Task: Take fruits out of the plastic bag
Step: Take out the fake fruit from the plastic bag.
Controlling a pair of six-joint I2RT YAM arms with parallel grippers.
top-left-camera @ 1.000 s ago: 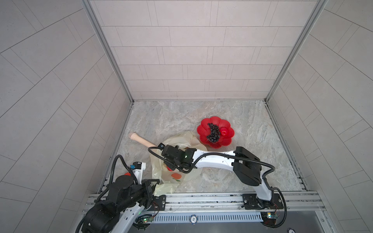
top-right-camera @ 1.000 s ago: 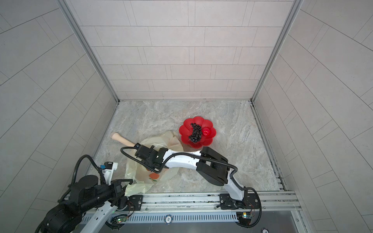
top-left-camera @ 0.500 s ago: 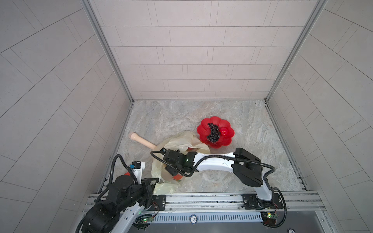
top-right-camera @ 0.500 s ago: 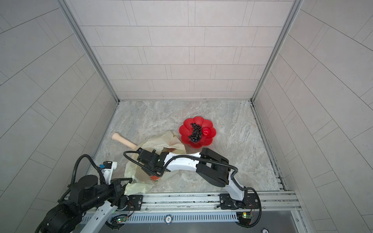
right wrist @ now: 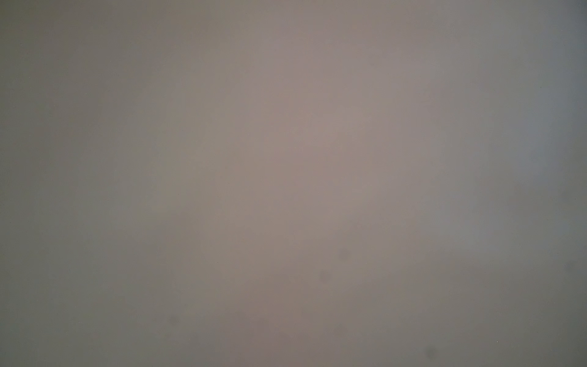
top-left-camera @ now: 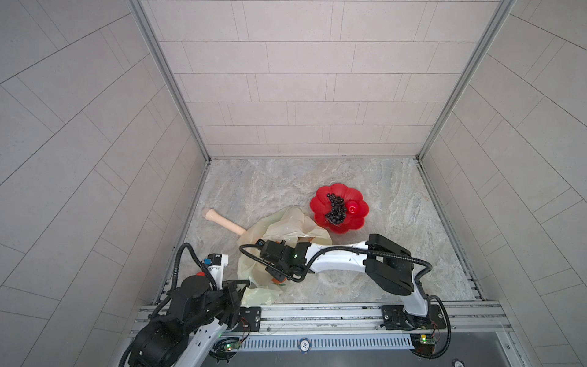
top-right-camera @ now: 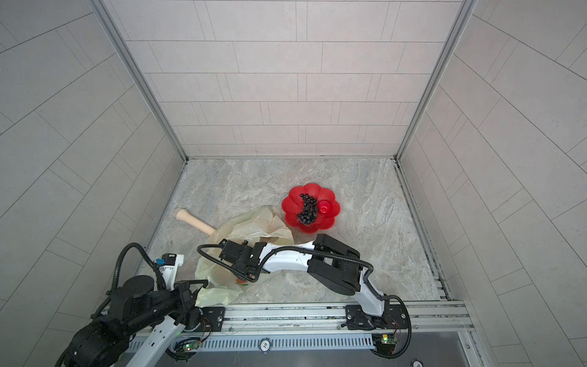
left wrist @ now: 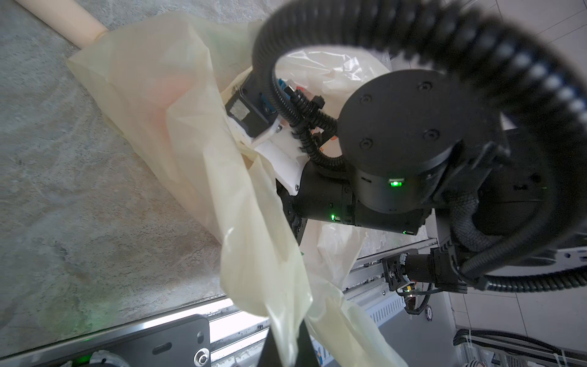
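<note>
Hold plastic bag [top-left-camera: 287, 227], slumped beside red plate [top-left-camera: 359, 222], taut with left gripper [left wrist: 285, 348] clenched on its rim; cannot tell right gripper's jaws, buried inside; pinch fruit only, not film; grape bunch [top-left-camera: 336, 209], apple [top-left-camera: 352, 208] already on plate

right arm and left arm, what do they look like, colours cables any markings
Right arm: white links, black joint housings, a black ribbed cable hose looping alongside, a green light. Left arm: mostly black round joints, white links, the same ribbed hose, blue and red bits by its wrist.
</note>
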